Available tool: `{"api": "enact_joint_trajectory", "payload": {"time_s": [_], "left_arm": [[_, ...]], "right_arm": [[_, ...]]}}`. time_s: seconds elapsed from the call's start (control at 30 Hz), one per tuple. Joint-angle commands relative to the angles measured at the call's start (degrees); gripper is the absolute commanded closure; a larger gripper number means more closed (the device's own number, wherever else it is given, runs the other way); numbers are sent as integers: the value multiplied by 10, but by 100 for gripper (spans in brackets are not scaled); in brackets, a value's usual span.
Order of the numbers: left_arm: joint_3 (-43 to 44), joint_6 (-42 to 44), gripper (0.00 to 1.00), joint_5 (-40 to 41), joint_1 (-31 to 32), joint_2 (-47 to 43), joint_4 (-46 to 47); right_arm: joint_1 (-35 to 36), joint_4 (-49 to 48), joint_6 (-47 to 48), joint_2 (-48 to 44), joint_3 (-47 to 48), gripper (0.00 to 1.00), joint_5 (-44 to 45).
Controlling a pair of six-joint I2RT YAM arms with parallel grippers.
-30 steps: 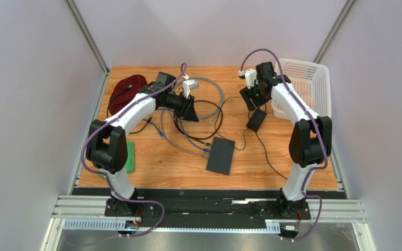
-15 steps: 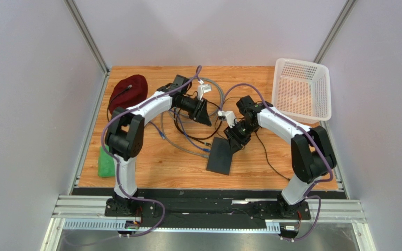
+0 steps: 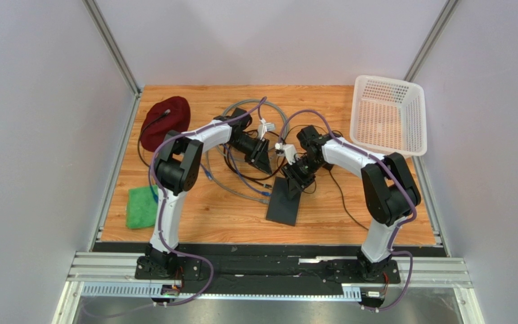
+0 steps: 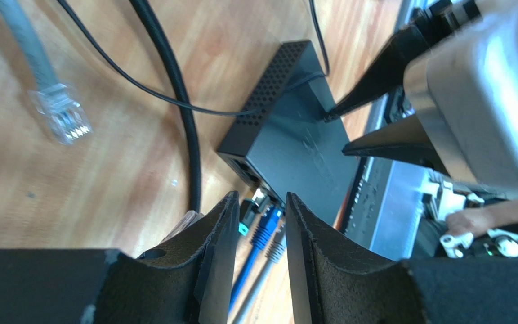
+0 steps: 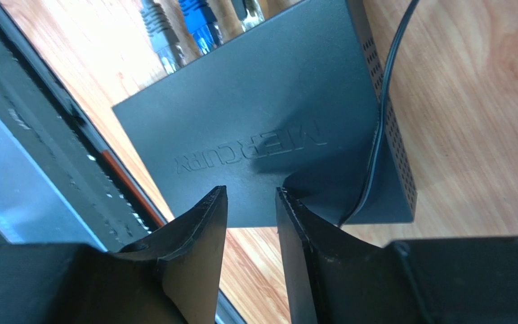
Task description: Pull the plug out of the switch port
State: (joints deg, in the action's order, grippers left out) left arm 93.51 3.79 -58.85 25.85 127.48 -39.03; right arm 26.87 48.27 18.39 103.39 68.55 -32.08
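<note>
— Item: switch [image 3: 284, 201]. Where is it kept?
— It is laid flat at mid-desk [image 3: 201, 223], toward the near edge. A blue plug [image 5: 197, 20] and a grey plug [image 5: 159, 27] are seated side by side in its ports.
— The jaws?
— The left jaws are parted narrowly with nothing held, and the plugs are seen through the gap. The right jaws are parted narrowly above the switch's top, beside a thin black cable [image 5: 380, 115].
— Other stock?
— White basket [image 3: 414, 135], far right. Green cloth [image 3: 140, 208], near left.
</note>
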Motion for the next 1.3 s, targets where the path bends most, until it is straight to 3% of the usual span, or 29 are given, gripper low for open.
{"api": "enact_joint_trajectory", "payload": {"time_s": [0.0,0.23,0.47,0.77,1.07,1.27], "left_arm": [[13,36,60,-31,0,-1,-30],[29,55,59,-22,5,20,-57],[32,72,57,38,32,38,-56],[70,107,57,24,37,68,-109],[29,157,56,5,42,64,-158],[33,140,56,8,45,67,-146]], "right_arm": [[-5,-29,-17,12,13,59,5],[-18,-24,-21,15,19,53,-4],[-20,-20,-24,9,15,47,-12],[-20,-20,-27,-6,11,46,-8],[-19,-20,-27,-15,7,45,-9],[-18,-23,-28,-22,2,44,-10]]}}
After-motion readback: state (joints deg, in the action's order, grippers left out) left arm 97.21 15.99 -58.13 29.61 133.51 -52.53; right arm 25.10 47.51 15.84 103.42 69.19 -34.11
